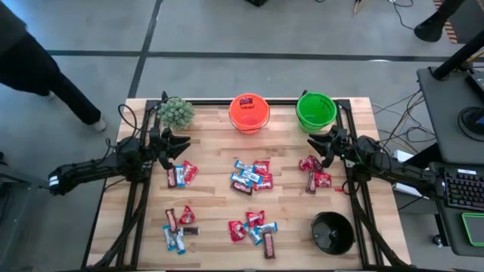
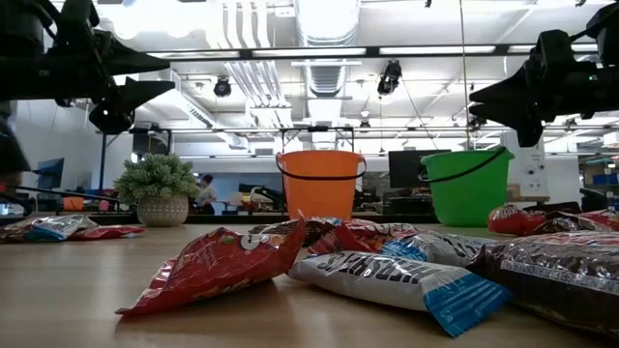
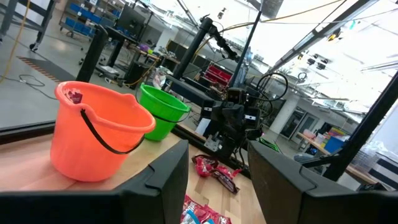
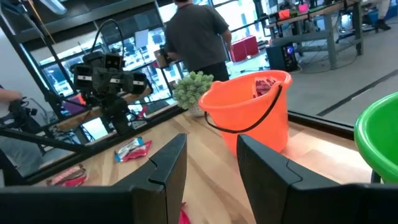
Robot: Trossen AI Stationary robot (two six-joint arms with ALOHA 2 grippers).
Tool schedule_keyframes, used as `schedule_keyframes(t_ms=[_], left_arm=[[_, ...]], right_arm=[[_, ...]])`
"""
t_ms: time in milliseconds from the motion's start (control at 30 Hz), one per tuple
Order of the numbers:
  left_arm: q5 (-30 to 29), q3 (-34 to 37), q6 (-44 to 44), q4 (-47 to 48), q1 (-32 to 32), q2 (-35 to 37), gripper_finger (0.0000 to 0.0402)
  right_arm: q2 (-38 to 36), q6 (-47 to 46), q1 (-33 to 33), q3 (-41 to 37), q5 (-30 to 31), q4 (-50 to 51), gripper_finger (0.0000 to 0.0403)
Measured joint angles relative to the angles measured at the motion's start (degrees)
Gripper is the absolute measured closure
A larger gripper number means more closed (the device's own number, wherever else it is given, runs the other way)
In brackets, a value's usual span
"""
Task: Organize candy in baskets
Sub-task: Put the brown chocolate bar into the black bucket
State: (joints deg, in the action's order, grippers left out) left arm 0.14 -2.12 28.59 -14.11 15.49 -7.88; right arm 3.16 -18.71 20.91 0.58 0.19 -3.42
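Wrapped candies in red, blue-and-white and dark brown lie in several small heaps on the wooden table: left [image 1: 181, 174], middle [image 1: 249, 176], right [image 1: 315, 172], near left [image 1: 178, 227] and near middle [image 1: 255, 227]. The orange pail [image 1: 249, 112] stands at the far edge with a red candy [image 4: 264, 86] label on its inner wall; the green pail [image 1: 316, 109] is to its right. The black bowl [image 1: 333, 232] sits near right. My left gripper [image 1: 181, 143] hovers open above the left heap. My right gripper [image 1: 314, 143] hovers open above the right heap. Both point inward, nothing between their fingers.
A small potted plant [image 1: 175, 112] stands at the far left corner, just beyond my left gripper. Black rails [image 1: 355, 189] run along the table's sides. A person [image 4: 196, 34] stands in the room beyond the table. Bare wood [image 1: 215, 204] lies between the heaps.
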Motion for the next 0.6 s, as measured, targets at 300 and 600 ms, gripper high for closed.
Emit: schedule_keyframes(t_ms=[300, 600], left_arm=[[0.01, -0.01, 0.01, 0.00, 0.00, -0.01, 0.0253], [0.00, 0.01, 0.01, 0.00, 0.00, -0.01, 0.0253]], right_arm=[[0.00, -0.15, 0.00, 0.01, -0.25, -0.33, 0.0271], [0.02, -1.77, 0.00, 0.01, -3.18, -0.15, 0.0271]])
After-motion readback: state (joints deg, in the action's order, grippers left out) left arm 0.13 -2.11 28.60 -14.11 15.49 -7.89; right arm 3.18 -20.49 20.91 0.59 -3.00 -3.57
